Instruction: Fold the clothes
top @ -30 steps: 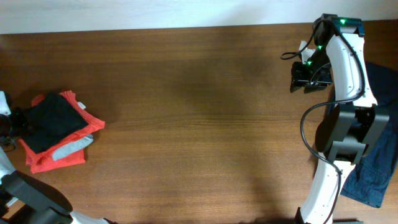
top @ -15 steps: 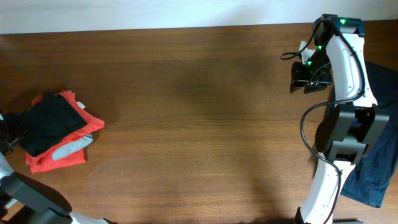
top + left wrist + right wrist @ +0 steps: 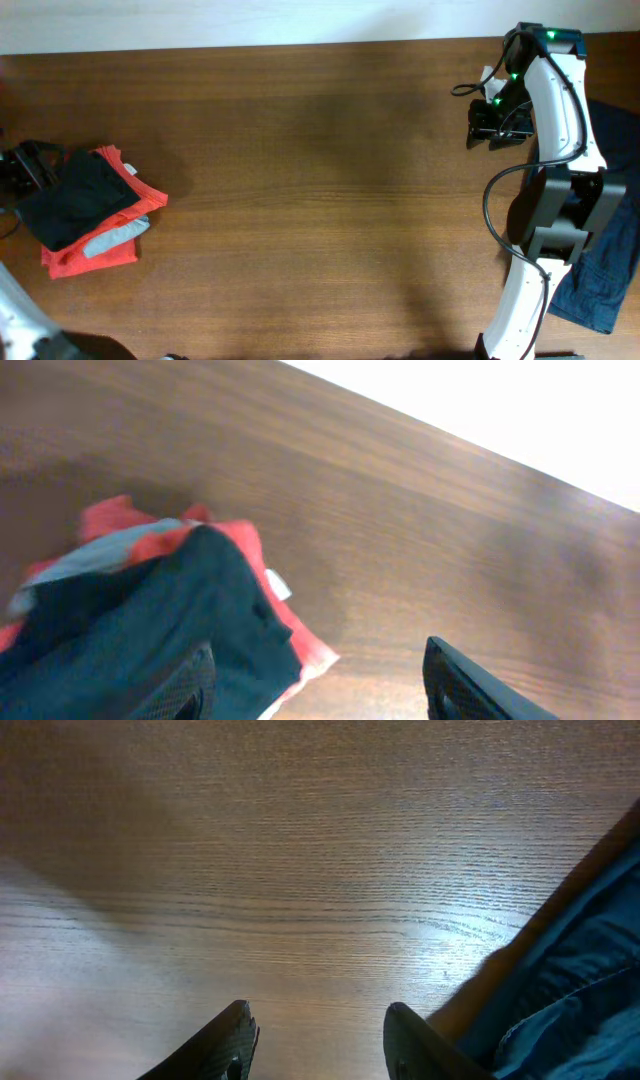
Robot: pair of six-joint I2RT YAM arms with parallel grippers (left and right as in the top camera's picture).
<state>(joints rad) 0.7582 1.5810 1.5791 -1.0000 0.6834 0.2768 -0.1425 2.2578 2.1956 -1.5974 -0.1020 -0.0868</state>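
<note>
left tool [image 3: 318,652] spread wide at table [image 3: 320,200] 9 o'clock, dark shirt [image 3: 78,195] atop grey piece [image 3: 115,236] and orange-red tee [image 3: 85,258], right tool [image 3: 318,1010] spread wide at 2 o'clock

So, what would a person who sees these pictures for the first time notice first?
Most likely the pile of clothes at the left edge of the table: a dark shirt on an orange-red tee, with a grey piece peeking out. Next, the white right arm at the far right, the right gripper open over bare wood, and a blue garment beside it.
</note>
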